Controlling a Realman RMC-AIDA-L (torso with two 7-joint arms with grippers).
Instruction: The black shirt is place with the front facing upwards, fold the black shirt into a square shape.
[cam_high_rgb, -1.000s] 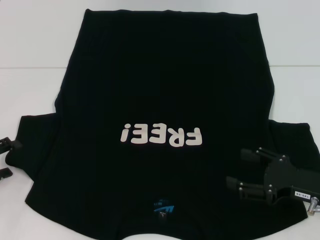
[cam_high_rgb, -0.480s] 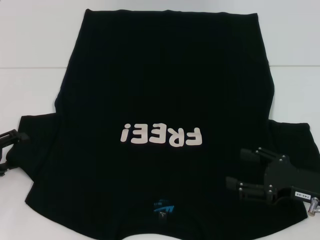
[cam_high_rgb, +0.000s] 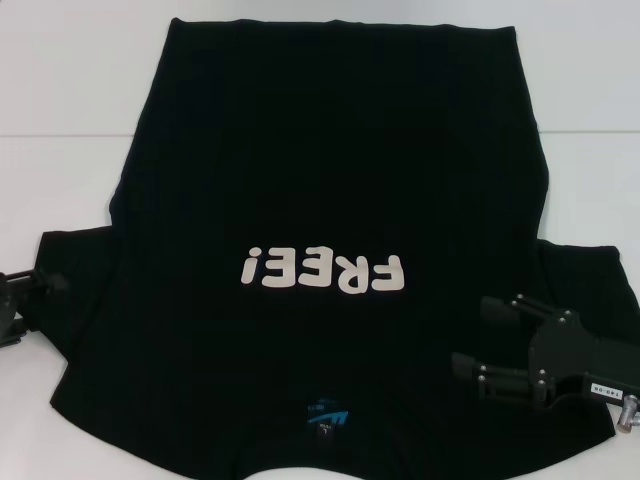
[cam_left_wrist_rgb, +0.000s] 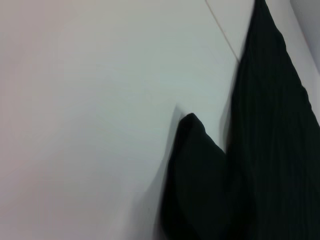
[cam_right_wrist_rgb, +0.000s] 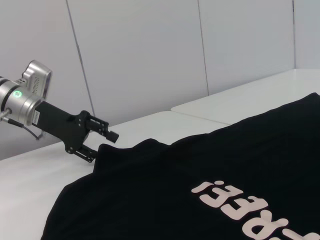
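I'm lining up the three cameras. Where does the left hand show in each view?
Head view: the left hand sits at the picture's left edge, open, at the tip of the black shirt sleeve.
Left wrist view: not in it; only the sleeve and the white table.
Right wrist view: at the far left, reaching toward that sleeve.
Shared landmark: the sleeve; the FREE! print links the head and right wrist views.

Black shirt (cam_high_rgb: 330, 160) (white lettering (cam_high_rgb: 322, 270), blue label (cam_high_rgb: 325, 417)).
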